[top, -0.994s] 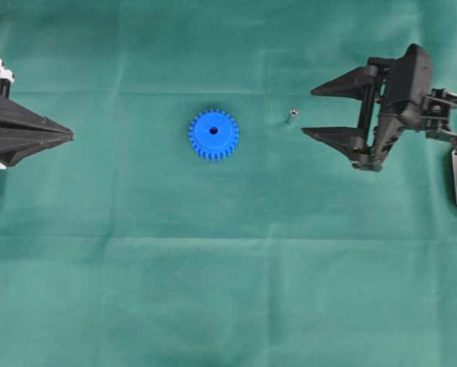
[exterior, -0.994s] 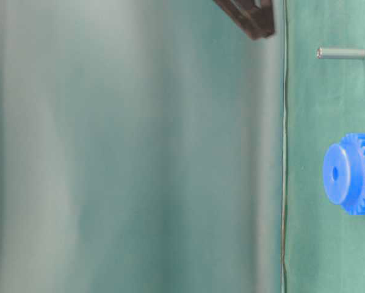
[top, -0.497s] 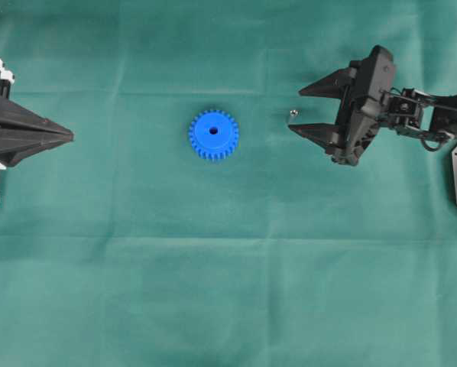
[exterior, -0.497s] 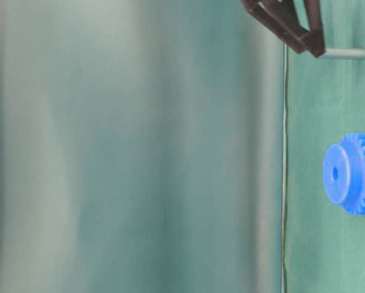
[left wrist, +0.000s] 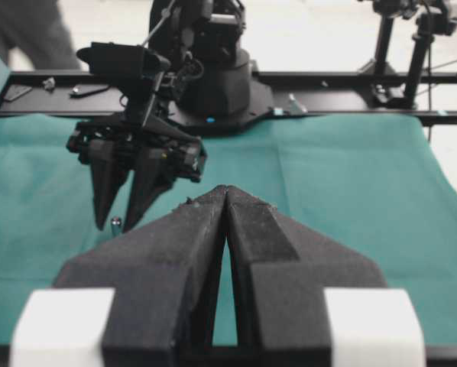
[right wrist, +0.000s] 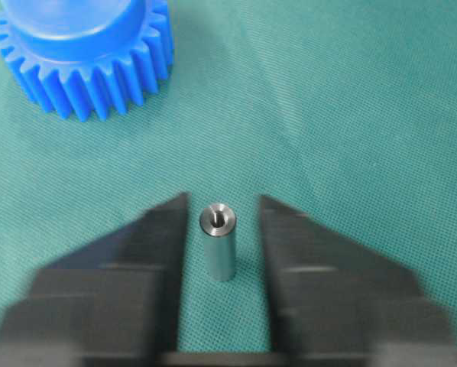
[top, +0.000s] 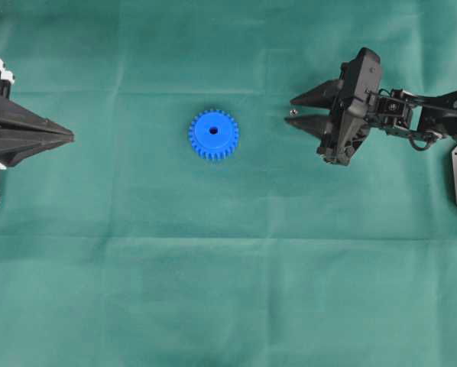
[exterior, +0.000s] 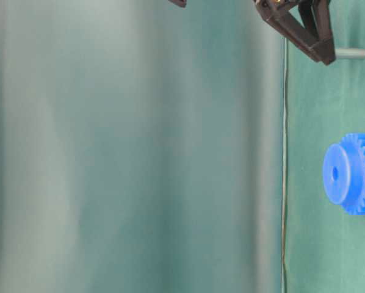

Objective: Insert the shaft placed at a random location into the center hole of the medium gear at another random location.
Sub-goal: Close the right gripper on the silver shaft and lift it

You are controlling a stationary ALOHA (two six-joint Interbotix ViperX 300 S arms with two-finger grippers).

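Note:
The silver shaft (right wrist: 218, 241) stands upright on the green cloth, between the fingers of my right gripper (right wrist: 223, 199). A thin gap shows on each side of it, so the jaws are open. From overhead the shaft (top: 292, 112) sits right of the blue medium gear (top: 213, 134), whose center hole (top: 213, 130) faces up. The right gripper (top: 290, 112) brackets the shaft there. At the table's left edge my left gripper (top: 69, 136) is shut and holds nothing; its own view shows its tips (left wrist: 226, 189) pressed together.
A green cloth (top: 236, 267) covers the whole table. The gear (right wrist: 83, 53) lies flat beyond the right gripper's fingertips. A black base and rail (left wrist: 213, 84) stand behind the right arm at the table's far edge.
The right gripper has moved left and down to the shaft, and its jaws have narrowed around it. Gear, shaft and left arm have not moved.

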